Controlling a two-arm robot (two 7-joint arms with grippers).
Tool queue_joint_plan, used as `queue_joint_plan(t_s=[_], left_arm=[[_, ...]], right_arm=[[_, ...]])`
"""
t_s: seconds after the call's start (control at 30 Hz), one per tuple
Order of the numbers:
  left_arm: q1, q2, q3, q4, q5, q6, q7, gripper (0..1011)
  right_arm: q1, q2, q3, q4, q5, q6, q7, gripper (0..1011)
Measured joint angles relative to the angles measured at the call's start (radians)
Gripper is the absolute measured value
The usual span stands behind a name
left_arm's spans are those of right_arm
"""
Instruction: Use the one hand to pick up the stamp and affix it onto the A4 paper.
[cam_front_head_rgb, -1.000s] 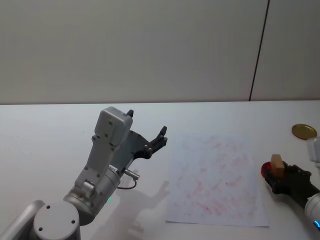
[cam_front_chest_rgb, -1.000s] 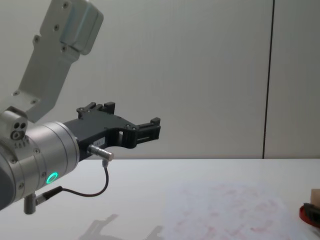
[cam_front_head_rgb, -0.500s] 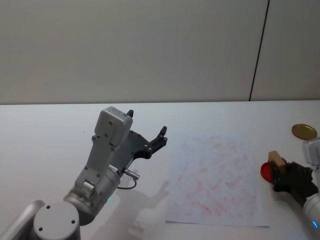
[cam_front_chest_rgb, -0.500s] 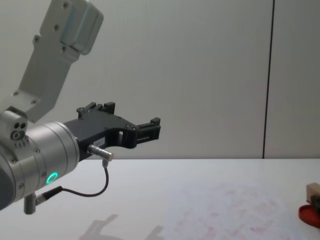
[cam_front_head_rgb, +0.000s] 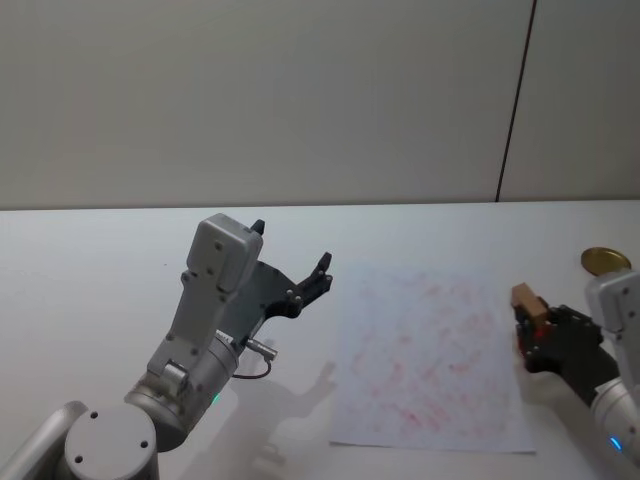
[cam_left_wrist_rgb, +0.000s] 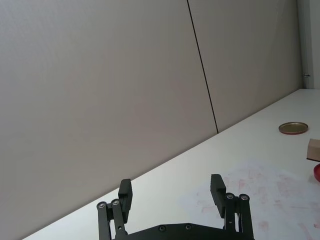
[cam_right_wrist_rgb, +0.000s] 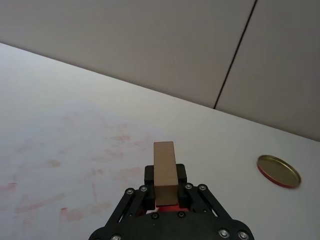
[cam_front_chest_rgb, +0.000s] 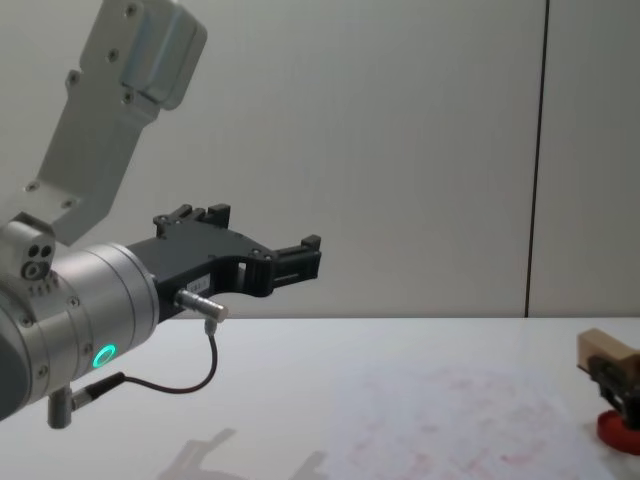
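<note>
You have the right gripper (cam_right_wrist_rgb: 165, 173) clamped on the stamp (cam_right_wrist_rgb: 164, 161), one black finger on either side of the block's lower part, with the top of the block standing clear above them. In the head view the stamp (cam_front_head_rgb: 527, 298) sits at the middle right of the frame, tilted, just over the right edge of the paper (cam_front_head_rgb: 425, 365), which lies flat on the table (cam_front_head_rgb: 100, 260) in the lower centre. In the chest view, at the right edge of the frame, the stamp (cam_front_chest_rgb: 603, 347) is above the red ink pad (cam_front_chest_rgb: 617, 431). A gold lid (cam_front_head_rgb: 605, 260) lies beyond the gripper, near the right edge. Your left gripper (cam_front_head_rgb: 292, 246) hangs in the air left of the paper with its fingers spread apart, holding nothing.
</note>
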Motion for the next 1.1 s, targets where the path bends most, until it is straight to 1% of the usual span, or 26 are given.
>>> queue_joint_plan(t_s=[0.2, 0.23, 0.27, 0.37, 0.57, 0.63, 0.67, 0.7, 0.77, 0.8, 0.9, 1.1], left_arm=[[0.0, 0.0, 0.0, 0.0, 0.0, 0.0, 0.0, 993], [0.0, 0.0, 0.0, 0.0, 0.0, 0.0, 0.0, 993], [0.0, 0.0, 0.0, 0.0, 0.0, 0.0, 0.0, 993], [0.0, 0.0, 0.0, 0.0, 0.0, 0.0, 0.0, 993], [0.0, 0.0, 0.0, 0.0, 0.0, 0.0, 0.0, 993], [0.0, 0.0, 0.0, 0.0, 0.0, 0.0, 0.0, 993], [0.0, 0.0, 0.0, 0.0, 0.0, 0.0, 0.0, 993], [0.0, 0.0, 0.0, 0.0, 0.0, 0.0, 0.0, 993], [0.0, 0.0, 0.0, 0.0, 0.0, 0.0, 0.0, 993], [0.0, 0.0, 0.0, 0.0, 0.0, 0.0, 0.0, 993], [0.0, 0.0, 0.0, 0.0, 0.0, 0.0, 0.0, 993], [0.0, 0.0, 0.0, 0.0, 0.0, 0.0, 0.0, 993]], right_arm=[[0.008, -0.006, -0.007, -0.01, 0.011, 0.004, 0.067, 221], [0.011, -0.008, -0.009, -0.01, 0.017, 0.012, 0.088, 221], [0.011, -0.008, -0.009, -0.01, 0.017, 0.012, 0.088, 221], [0.022, -0.015, -0.014, -0.01, 0.033, 0.037, 0.135, 221], [0.04, -0.025, -0.021, -0.001, 0.056, 0.087, 0.192, 220], [0.051, -0.032, -0.025, 0.009, 0.068, 0.119, 0.22, 220], [0.051, -0.032, -0.025, 0.009, 0.068, 0.119, 0.22, 222], [0.057, -0.035, -0.027, 0.016, 0.075, 0.136, 0.232, 221], [0.062, -0.038, -0.028, 0.023, 0.08, 0.148, 0.243, 221], [0.068, -0.041, -0.029, 0.031, 0.087, 0.164, 0.254, 220], [0.078, -0.047, -0.031, 0.05, 0.102, 0.189, 0.272, 221], [0.094, -0.055, -0.033, 0.087, 0.124, 0.216, 0.295, 220]])
